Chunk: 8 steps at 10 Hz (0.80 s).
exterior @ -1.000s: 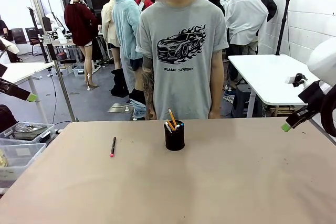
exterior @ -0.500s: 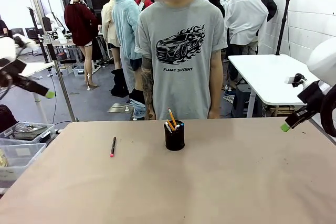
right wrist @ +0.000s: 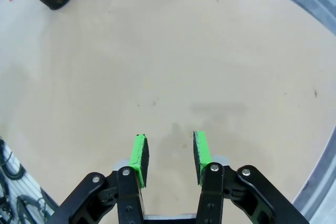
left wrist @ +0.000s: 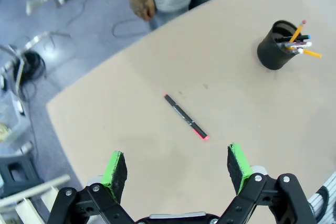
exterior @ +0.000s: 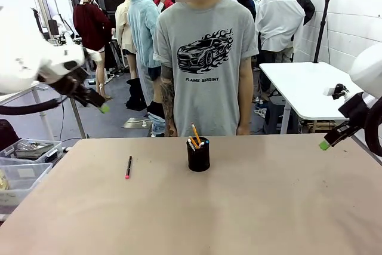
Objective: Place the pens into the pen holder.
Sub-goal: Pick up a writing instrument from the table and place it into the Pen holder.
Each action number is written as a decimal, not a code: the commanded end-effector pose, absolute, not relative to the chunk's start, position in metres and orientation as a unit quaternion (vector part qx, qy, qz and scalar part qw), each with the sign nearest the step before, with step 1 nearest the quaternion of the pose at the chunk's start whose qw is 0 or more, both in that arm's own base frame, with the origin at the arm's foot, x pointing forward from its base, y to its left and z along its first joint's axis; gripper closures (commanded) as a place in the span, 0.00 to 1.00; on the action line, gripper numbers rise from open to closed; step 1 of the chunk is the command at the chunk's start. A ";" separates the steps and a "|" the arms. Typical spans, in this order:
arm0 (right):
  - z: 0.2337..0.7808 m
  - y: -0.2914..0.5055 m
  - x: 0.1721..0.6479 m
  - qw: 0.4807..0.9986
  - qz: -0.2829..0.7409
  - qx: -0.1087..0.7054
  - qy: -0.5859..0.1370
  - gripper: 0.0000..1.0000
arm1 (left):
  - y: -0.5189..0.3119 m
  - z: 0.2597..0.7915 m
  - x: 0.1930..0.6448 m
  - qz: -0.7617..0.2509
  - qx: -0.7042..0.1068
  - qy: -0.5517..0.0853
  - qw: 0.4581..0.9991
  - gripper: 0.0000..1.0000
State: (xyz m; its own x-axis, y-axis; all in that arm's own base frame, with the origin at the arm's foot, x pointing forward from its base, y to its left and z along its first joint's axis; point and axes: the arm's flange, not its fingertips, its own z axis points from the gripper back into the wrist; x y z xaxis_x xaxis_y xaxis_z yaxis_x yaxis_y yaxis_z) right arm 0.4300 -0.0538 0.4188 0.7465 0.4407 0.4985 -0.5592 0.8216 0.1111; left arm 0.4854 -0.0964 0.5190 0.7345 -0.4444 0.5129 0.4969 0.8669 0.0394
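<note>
1. Left end effector (left wrist: pixel 177 162), spread wide and empty, hangs high over the dark pen (left wrist: pixel 186 124) lying flat on the table (left wrist: pixel 247 114)
2. Pen holder (exterior: pixel 198 157), holding other pens (exterior: pixel 195 135), stands well apart
3. Right end effector (right wrist: pixel 169 153) half open, empty

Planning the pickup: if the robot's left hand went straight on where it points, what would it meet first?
Probably the bare table, just short of the loose pen lying ahead of the open left hand; depth is unclear.
</note>
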 end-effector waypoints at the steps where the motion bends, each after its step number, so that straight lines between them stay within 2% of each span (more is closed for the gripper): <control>1: 0.414 -0.055 0.428 0.921 0.275 0.136 -0.239 0.54 | -0.118 0.511 0.520 -0.191 -0.035 -0.194 0.962 0.00; 4: 0.414 -0.055 0.428 0.921 0.275 0.136 -0.239 0.54 | -0.139 0.471 0.519 -0.120 0.026 -0.163 0.979 0.00; 5: 0.414 -0.055 0.428 0.921 0.275 0.136 -0.239 0.54 | -0.131 0.468 0.528 -0.166 -0.027 -0.179 0.969 0.00; 7: 0.414 -0.055 0.428 0.921 0.275 0.136 -0.239 0.54 | -0.136 0.460 0.529 -0.139 -0.004 -0.172 0.975 0.00; 8: 0.414 -0.055 0.428 0.921 0.275 0.136 -0.239 0.54 | -0.136 0.437 0.529 -0.115 -0.024 -0.138 0.983 0.00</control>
State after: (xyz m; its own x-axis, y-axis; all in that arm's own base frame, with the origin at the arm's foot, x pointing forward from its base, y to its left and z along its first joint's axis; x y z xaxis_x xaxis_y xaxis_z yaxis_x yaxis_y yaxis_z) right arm 0.4299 -0.0542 0.4187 0.7468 0.4400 0.4987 -0.5587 0.8218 0.1116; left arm 0.5278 -0.1372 0.4536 0.9091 -0.2680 0.3189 0.2750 0.9612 0.0236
